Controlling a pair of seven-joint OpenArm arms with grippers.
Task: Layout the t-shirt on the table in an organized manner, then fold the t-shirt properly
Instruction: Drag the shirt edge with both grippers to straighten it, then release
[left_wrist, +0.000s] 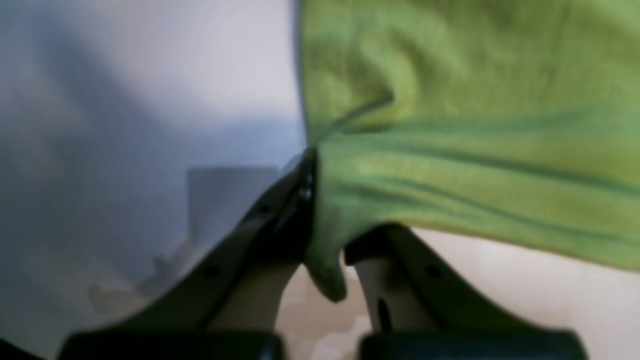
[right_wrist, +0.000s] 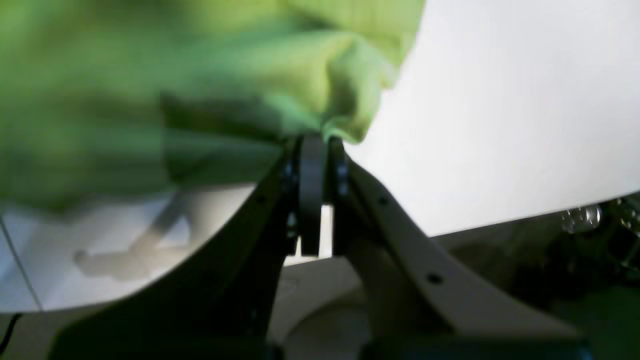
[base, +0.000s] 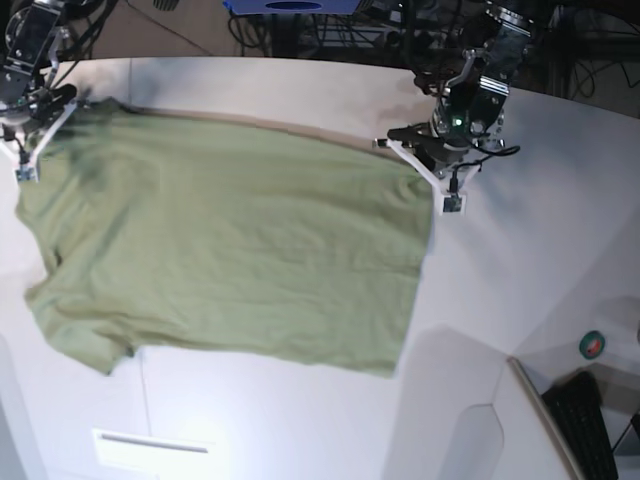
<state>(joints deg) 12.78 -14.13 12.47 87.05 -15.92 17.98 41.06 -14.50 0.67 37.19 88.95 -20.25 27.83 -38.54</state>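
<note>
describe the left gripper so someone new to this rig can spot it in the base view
Start at the white table and the olive-green t-shirt spread over it. Follow the shirt's far edge to the base view's right corner: the left gripper is shut on the cloth there. Unlike the right gripper at the opposite corner, a green light glows just above it.

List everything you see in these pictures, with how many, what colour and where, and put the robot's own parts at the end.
t-shirt: one, olive green, spread over the table, held at two corners.
table: one, white, under the t-shirt.
keyboard: one, black, lower right of the base view, off the table.
round object: one, green and red, right edge by the keyboard.
cables: several, dark, beyond the far table edge.
left end effector: one, black and white, shut on the t-shirt.
right end effector: one, black and white, shut on the t-shirt.
</note>
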